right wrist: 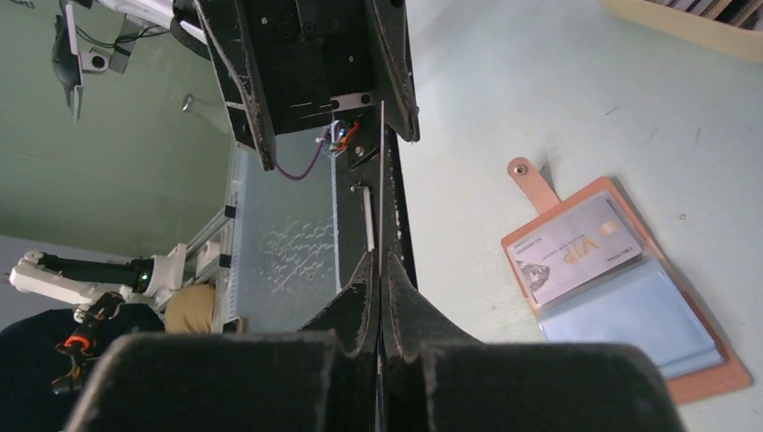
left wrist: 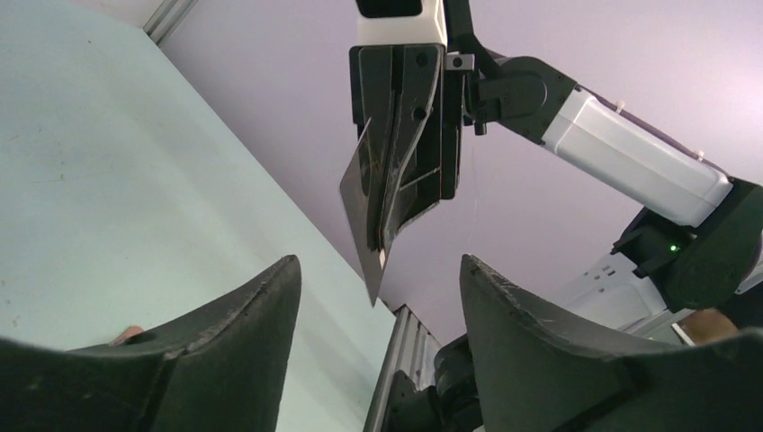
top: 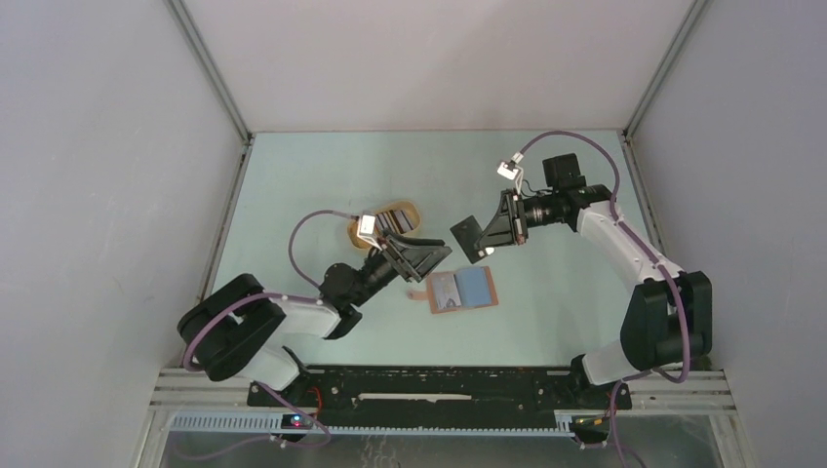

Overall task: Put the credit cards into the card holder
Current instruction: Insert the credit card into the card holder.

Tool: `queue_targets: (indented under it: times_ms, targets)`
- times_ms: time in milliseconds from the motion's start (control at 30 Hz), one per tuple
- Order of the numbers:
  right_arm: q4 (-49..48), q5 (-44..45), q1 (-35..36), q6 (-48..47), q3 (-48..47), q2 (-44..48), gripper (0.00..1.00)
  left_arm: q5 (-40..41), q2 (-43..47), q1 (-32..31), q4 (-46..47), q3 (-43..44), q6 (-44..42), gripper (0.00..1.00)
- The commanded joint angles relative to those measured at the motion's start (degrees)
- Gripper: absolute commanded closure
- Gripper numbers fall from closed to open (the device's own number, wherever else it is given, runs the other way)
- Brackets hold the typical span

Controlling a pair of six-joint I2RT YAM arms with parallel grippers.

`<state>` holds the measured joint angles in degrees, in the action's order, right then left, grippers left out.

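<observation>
VIP card (right wrist: 576,249) sits in the open holder (top: 462,290) on the bench (top: 322,175), at six o'clock from the right pincer (top: 499,232) — clamped on a dark card (top: 471,238). Left pincer (top: 429,258) gapes wide, empty — that card's insertion is left.

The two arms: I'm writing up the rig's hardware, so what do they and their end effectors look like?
They match: the left arm and right arm have white links between bulky black joints, each trailing a looped purple cable. The left end effector and right end effector each have two black, wedge-shaped fingers with scuffed edges.
</observation>
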<state>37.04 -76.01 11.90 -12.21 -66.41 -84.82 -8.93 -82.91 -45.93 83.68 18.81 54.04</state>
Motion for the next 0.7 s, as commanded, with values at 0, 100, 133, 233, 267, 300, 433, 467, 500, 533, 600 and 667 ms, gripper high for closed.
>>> queue_targets:
  times_ms: [0,100,133,233,267,300,433,467,500,533,600,667]
  targets:
    - [-2.3,-2.4,1.7,1.3,0.2,-0.1,1.0,2.2,-1.8,-1.0,3.3,4.1,3.0,0.35]
    - [-2.7,-2.7,2.5,1.7,0.1,-0.6,1.0,2.4,-3.5,-1.1,3.3,5.2,4.3,0.41]
    - [-2.8,-2.7,2.7,1.8,0.1,-0.7,1.0,2.3,-4.0,-1.2,3.3,5.5,4.7,0.43]
    - [-2.9,-2.6,3.0,1.8,0.1,-0.9,1.0,2.3,-5.1,-1.3,3.3,6.1,5.5,0.49]
    - [-2.9,-2.5,3.2,1.8,0.1,-0.9,1.0,2.3,-5.4,-1.4,3.3,6.2,5.7,0.51]
    - [-2.9,-2.5,3.3,1.8,0.1,-1.0,1.0,2.3,-5.5,-1.4,3.4,6.4,5.8,0.53]
    - [-3.0,-2.3,3.5,1.8,0.1,-1.2,1.0,1.9,-5.8,-1.9,3.3,6.9,5.8,0.6]
    - [-3.0,-2.2,3.5,1.8,0.2,-1.3,1.0,1.8,-6.0,-2.0,3.3,6.9,5.9,0.6]
    - [-3.0,-2.2,3.6,1.8,0.1,-1.4,1.0,1.8,-6.2,-2.0,3.3,7.1,5.9,0.61]
    - [-3.1,-2.1,3.6,1.9,0.1,-1.6,1.0,1.8,-6.3,-2.1,3.3,7.1,5.9,0.62]
    - [-3.2,-1.9,3.8,2.0,0.1,-1.8,1.0,1.7,-6.6,-2.1,3.3,7.3,6.0,0.64]
    - [-3.3,-1.9,3.9,2.0,0.1,-1.9,1.0,1.6,-6.7,-2.1,3.3,7.2,5.9,0.68]
